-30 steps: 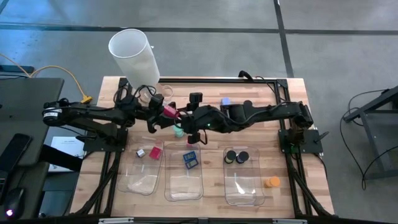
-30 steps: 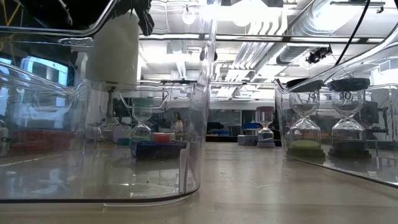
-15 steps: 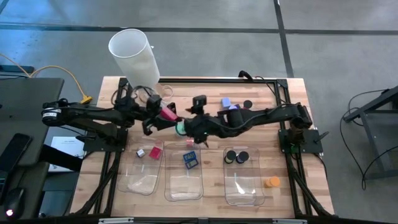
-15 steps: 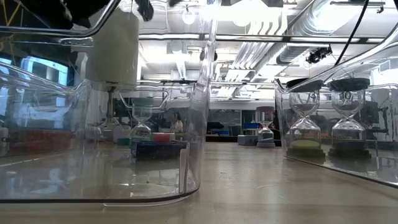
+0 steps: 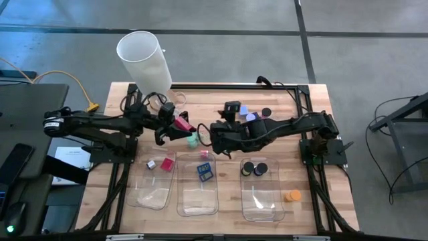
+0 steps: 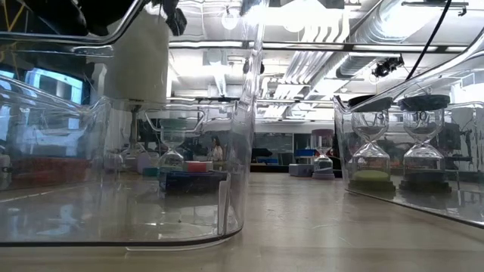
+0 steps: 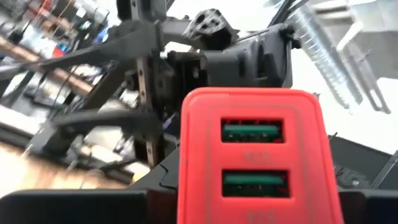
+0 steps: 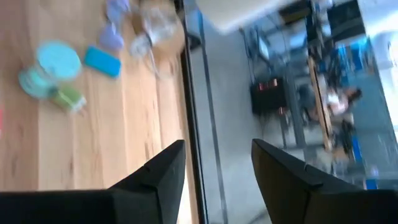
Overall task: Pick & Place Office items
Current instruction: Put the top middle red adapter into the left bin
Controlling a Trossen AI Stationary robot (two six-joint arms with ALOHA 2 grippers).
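Observation:
My left gripper hangs over the table's middle left, shut on a red block. That block fills the left wrist view and shows two green-lined slots on its face. My right gripper is open and empty just right of it; its fingers stand apart with nothing between them. A teal piece and a pink piece lie on the wood between the two grippers. A purple block and a black cap lie toward the far edge, and an orange cap at the near right. My left gripper pinches the red block between its two fingers, by the block's lower sides. The slotted face points toward the wrist. The fingers come level from the table's left. The block appears lifted clear of the wood, upright in the hold.
Three clear trays sit along the near edge: the left tray holds a pink cube and a small white piece, the middle tray a blue block, the right tray two black caps. A tall white cylinder stands at the far left corner.
My right gripper has drawn back from above the middle tray's far end toward the table's right and slightly toward the far edge. My left gripper has kept its hold on the red block and stayed almost in place.

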